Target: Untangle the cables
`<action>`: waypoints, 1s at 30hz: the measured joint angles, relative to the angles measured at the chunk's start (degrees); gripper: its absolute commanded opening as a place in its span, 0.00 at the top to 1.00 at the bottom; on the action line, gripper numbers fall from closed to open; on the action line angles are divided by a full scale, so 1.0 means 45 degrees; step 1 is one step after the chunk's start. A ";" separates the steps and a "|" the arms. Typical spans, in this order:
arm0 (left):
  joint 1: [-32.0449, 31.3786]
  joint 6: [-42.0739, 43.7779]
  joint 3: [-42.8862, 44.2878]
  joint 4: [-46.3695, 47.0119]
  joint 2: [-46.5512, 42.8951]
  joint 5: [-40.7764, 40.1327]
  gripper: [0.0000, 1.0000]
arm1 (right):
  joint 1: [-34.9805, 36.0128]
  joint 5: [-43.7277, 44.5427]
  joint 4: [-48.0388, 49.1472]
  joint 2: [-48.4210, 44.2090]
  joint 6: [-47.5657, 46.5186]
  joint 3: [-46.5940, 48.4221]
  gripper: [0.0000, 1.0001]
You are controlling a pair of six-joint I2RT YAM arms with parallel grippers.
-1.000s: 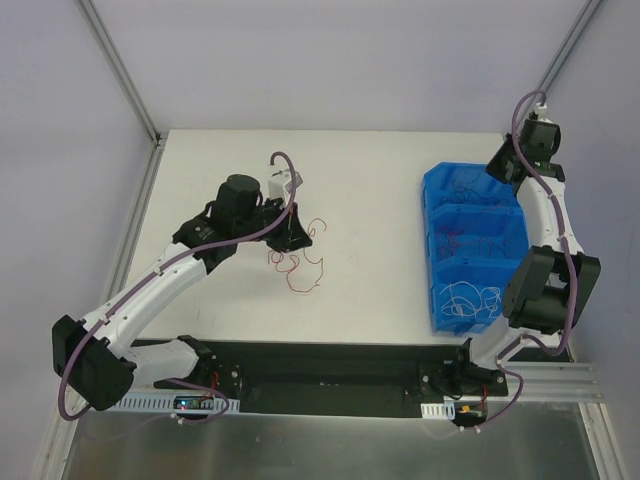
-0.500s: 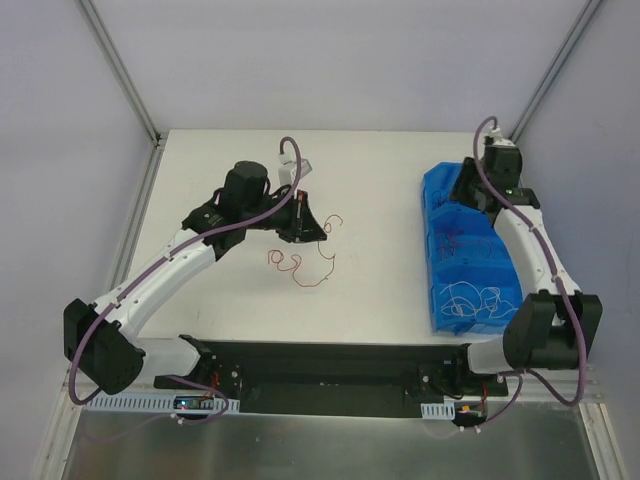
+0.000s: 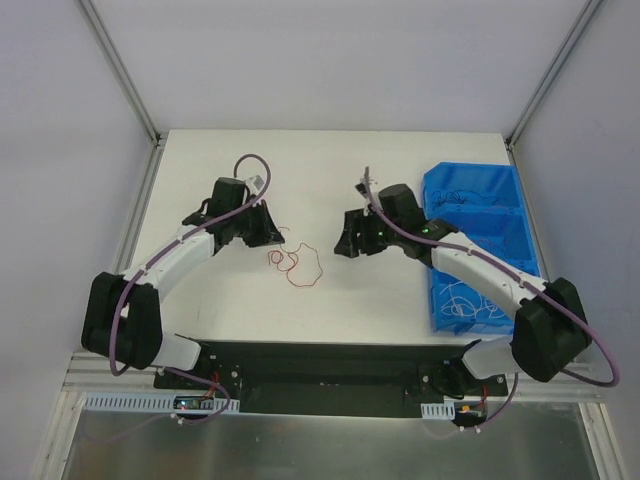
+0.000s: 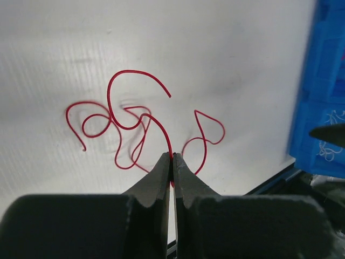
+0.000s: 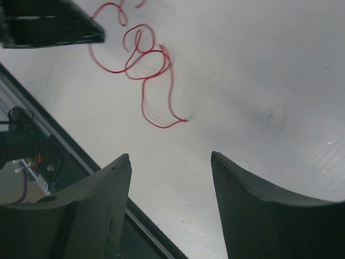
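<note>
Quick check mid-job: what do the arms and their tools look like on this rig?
Both match. The left arm and right arm have white link shells with black joint housings, and a lilac cable runs along each. The left tool and right tool each carry two matte black, wedge-shaped fingers. No markings can be made out.

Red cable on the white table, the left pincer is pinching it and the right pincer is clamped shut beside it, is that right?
Not quite. The left pincer does pinch the red cable, but the right pincer is not clamped shut. It is open, jaws well apart with nothing between them, as the right wrist view shows.
</note>
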 measured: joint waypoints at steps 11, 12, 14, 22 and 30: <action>-0.0015 -0.1496 -0.1948 0.0957 0.0544 -0.1812 0.90 | 0.2361 -0.0811 0.1739 0.2895 0.0835 0.0204 0.27; -0.0005 -0.1554 -0.2001 0.0981 0.0510 -0.1841 0.80 | 0.2404 -0.0806 0.1744 0.3206 0.0865 0.0359 0.26; 0.0010 -0.1642 -0.2050 0.1069 0.0500 -0.1870 0.68 | 0.2443 -0.0797 0.1778 0.3730 0.0894 0.0767 0.24; 0.0345 -0.1797 -0.2715 0.1268 -0.0801 -0.1836 0.30 | 0.2492 -0.0563 0.1705 0.4813 0.0549 0.2662 0.12; 0.0612 -0.1443 -0.3322 0.1020 -0.4979 -0.2404 0.20 | 0.2676 0.0044 0.0699 0.6436 -0.0121 0.4974 0.05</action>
